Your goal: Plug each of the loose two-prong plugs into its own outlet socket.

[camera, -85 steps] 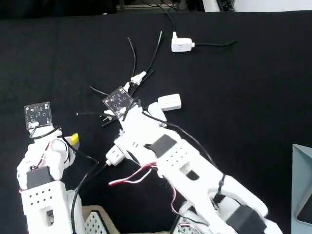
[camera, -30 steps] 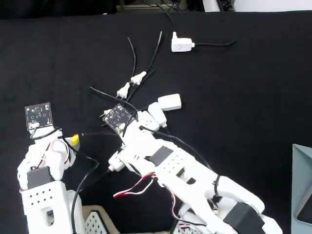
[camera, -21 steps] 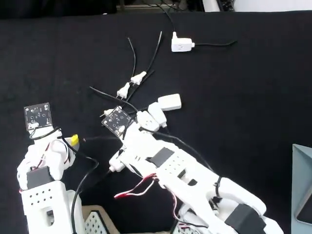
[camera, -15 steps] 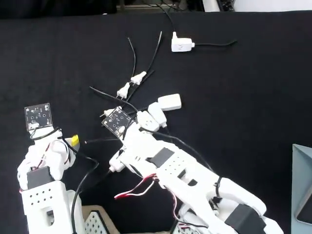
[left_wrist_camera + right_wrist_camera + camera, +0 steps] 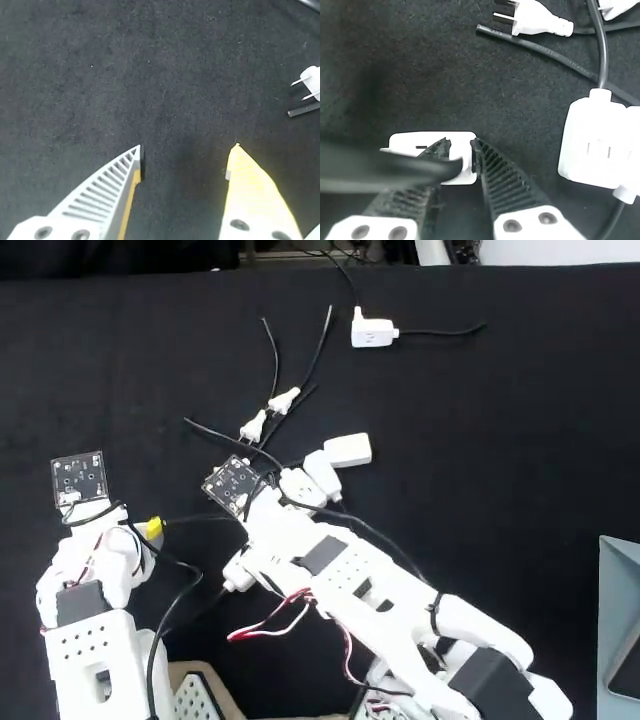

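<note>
My right gripper [image 5: 461, 150] is shut on a white two-prong plug [image 5: 415, 143], whose black cable [image 5: 200, 520] trails off toward the left arm. In the right wrist view a white outlet block [image 5: 597, 145] with two slots lies close beside the held plug. Two loose white plugs [image 5: 253, 426] [image 5: 284, 399] lie farther back on the cloth; one loose plug [image 5: 535, 22] also appears past the fingers. Three white outlet blocks [image 5: 347, 449] [image 5: 322, 474] sit just beyond the right arm [image 5: 310, 555]. My left gripper [image 5: 187, 150] hangs open over bare cloth at the near left.
A white wall adapter [image 5: 372, 332] with its cord rests at the back. Black cable ends [image 5: 272, 345] fan out behind the plugs. A plug's prongs [image 5: 310, 82] show at the edge of the left wrist view. A grey bin [image 5: 620, 620] stands at the right edge.
The right arm has drawn back toward the near side, uncovering the second loose plug, then shifted slightly left. The held cable came nearer with it. The left arm has stayed put.
</note>
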### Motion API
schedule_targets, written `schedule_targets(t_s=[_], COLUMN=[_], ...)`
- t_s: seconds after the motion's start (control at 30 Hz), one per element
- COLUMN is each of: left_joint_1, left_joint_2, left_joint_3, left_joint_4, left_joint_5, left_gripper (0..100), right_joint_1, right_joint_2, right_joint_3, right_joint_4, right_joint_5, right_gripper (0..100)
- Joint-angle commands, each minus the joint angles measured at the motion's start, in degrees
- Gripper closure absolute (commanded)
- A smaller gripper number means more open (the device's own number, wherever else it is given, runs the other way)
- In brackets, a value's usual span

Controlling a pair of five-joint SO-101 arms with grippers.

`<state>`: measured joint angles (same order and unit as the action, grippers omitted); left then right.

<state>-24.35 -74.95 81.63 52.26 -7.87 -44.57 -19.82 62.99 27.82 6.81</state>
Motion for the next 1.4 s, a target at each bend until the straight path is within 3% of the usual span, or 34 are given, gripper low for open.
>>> schedule_targets(t_s=[0.0,0.47,1.37], left_joint_1=[-0.13,0.13,0.22], left_joint_2=[-0.62,-0.53,-0.62], left_joint_3=[-0.22,0.13,0.66], left_joint_4=[-0.88,-0.79,-0.88], left_joint_5=[0.18,0.18,0.18], left_gripper=[73,72,72], right_joint_1=[-0.97,9.05,8.09], right_joint_2=[-0.66,-13.23,-12.18], right_joint_3=[0.31,0.31,3.3], right_joint_4=[1.76,1.85,1.49], right_joint_5=[0.35,-6.51,-4.57], right_gripper=[98.7,98.6,98.6])
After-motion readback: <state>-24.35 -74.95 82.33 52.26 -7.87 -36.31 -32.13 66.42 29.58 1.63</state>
